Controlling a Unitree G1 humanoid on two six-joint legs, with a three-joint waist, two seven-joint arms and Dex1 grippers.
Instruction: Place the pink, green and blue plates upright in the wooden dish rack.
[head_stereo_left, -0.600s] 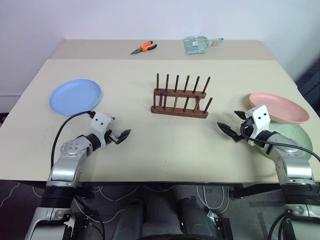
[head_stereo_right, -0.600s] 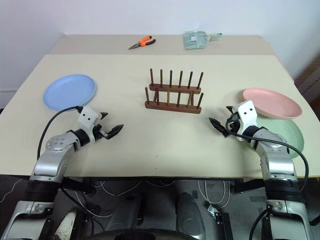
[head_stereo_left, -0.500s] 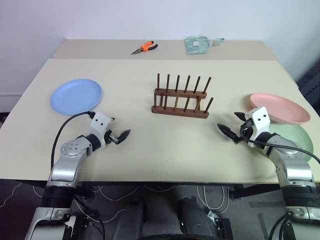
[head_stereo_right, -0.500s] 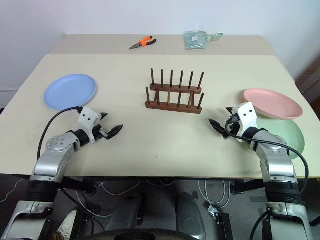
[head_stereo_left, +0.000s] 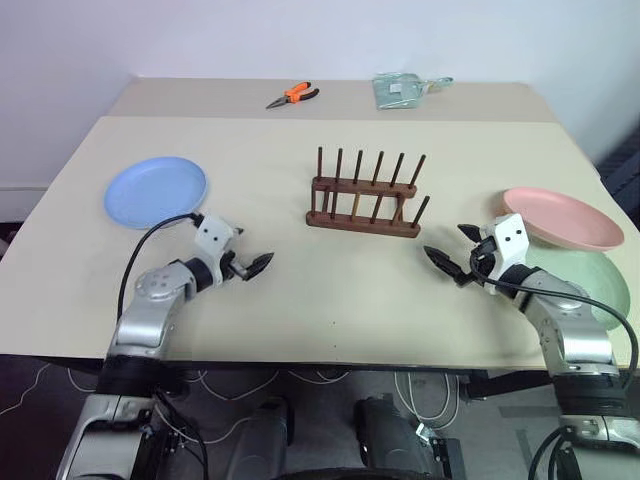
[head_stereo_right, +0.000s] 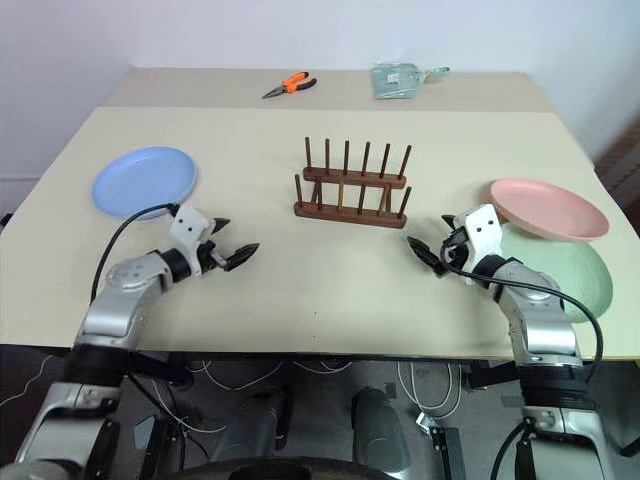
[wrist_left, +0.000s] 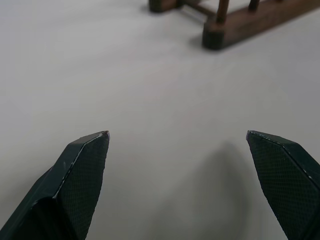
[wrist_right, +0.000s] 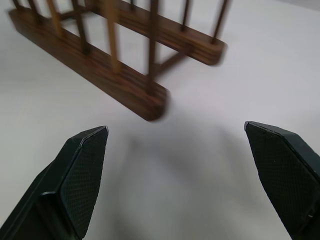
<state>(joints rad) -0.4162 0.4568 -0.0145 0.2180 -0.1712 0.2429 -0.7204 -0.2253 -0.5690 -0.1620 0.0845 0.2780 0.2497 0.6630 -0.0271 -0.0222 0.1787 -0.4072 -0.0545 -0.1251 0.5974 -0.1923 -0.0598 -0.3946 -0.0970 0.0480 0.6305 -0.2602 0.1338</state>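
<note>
Both sets of jaws are spread wide with nothing between them. The left gripper hangs low over the bare counter, its tips aimed inward toward the middle; in the left wrist view its two black fingers stand far apart with one end of the rack's base just ahead. The right gripper mirrors it on the other side, also low over the counter and pointing inward, and its wrist view shows the rack's near corner and pegs close in front of the parted fingers.

The wooden dish rack sits between the two arms, a little farther back, with every peg slot empty. The blue plate lies flat on the left part of the counter, beyond the left arm. On the right, the pink plate rests tilted on the green plate, partly overlapping it, just beside the right forearm.

At the far edge of the counter lie orange-handled pliers and a pale green dustpan, well apart from the rack.
</note>
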